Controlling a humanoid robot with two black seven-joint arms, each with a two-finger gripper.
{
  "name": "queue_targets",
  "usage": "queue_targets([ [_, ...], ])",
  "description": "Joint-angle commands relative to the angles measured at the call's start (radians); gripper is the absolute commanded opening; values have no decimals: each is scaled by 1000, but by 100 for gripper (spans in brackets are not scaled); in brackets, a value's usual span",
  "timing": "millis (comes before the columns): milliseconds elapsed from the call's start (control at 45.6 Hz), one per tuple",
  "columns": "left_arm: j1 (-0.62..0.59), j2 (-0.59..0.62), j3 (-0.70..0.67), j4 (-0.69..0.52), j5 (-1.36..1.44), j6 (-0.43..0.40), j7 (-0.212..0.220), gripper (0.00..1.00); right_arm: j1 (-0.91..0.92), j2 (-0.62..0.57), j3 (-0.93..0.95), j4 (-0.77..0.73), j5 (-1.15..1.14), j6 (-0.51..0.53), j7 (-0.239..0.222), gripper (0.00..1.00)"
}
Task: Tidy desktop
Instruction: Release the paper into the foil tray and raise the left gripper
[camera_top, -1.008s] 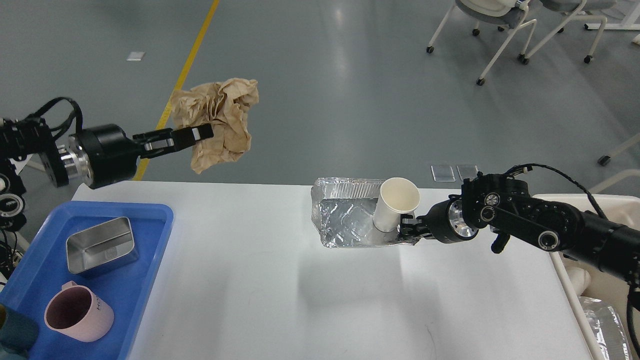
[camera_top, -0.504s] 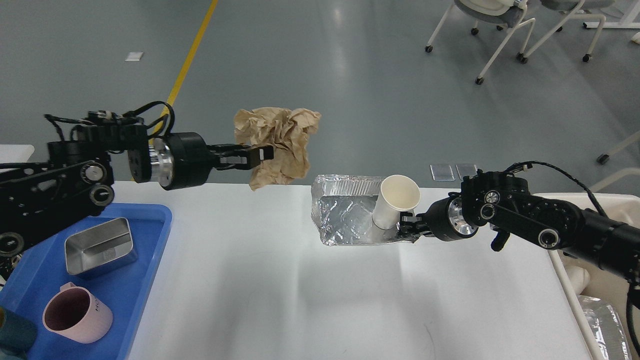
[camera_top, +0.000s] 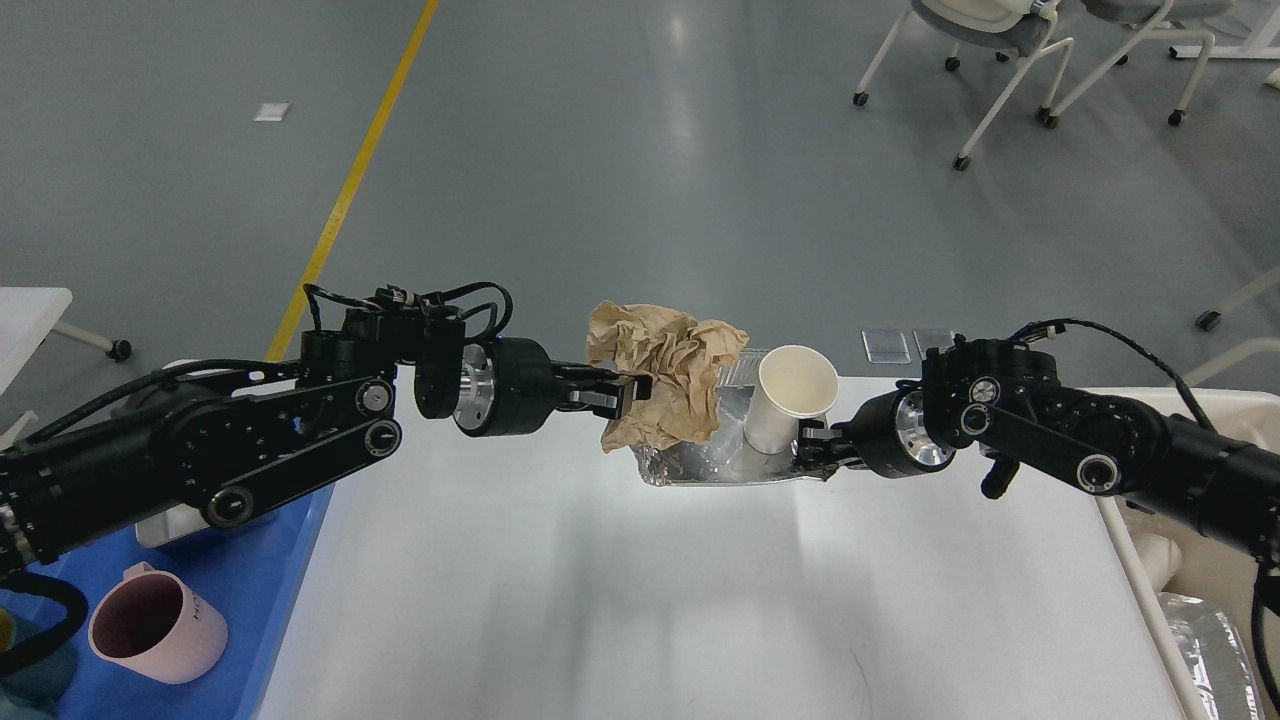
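The left end effector (camera_top: 625, 398) is pinched on a crumpled brown paper wad (camera_top: 665, 385), which hangs above the left end of a crushed aluminium foil tray (camera_top: 700, 462) at the far middle of the white surface (camera_top: 600, 600). The right end effector (camera_top: 812, 450) sits at the tray's right end, just under a white paper cup (camera_top: 790, 398) that stands tilted inside the tray; its fingers look closed on the foil rim, though they are small and dark here, so whether they are truly pressed together or slightly apart cannot be told. The relation that matters is between the wad and the tray: the tray's long axis runs left to right across the view, in line with the two arms, and the wad is directly over or touching its left half, with the cup taking up the right half. The left arm is the nearer one for the wad, the right arm for the tray and cup. My judgement is that the step in hand is dropping the paper into the tray so that the rubbish can go as one load toward the cream-coloured bin (camera_top: 1180, 560) at the right edge. A blue plastic tray (camera_top: 260, 620) holding a pink mug (camera_top: 155, 635) lies at the left, well apart from this.
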Motion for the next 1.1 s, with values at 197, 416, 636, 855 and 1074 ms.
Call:
queue_targets([
  [197, 3, -178, 1, 130, 0, 23, 0, 67, 0, -4, 16, 4, 0, 0, 0, 0],
  [416, 1, -152, -19, 122, -20, 18, -2, 96, -8, -21, 20, 8, 0, 0, 1, 0],
  [636, 13, -26, -72, 23, -50, 9, -3, 97, -34, -30, 65, 7, 18, 0, 3, 0],
  [855, 76, 141, -279, -69, -277, 9, 0, 97, -55, -56, 68, 8, 21, 0, 3, 0],
  [1074, 295, 253, -546, -65, -549, 26, 0, 97, -81, -99, 114, 8, 23, 0, 5, 0],
])
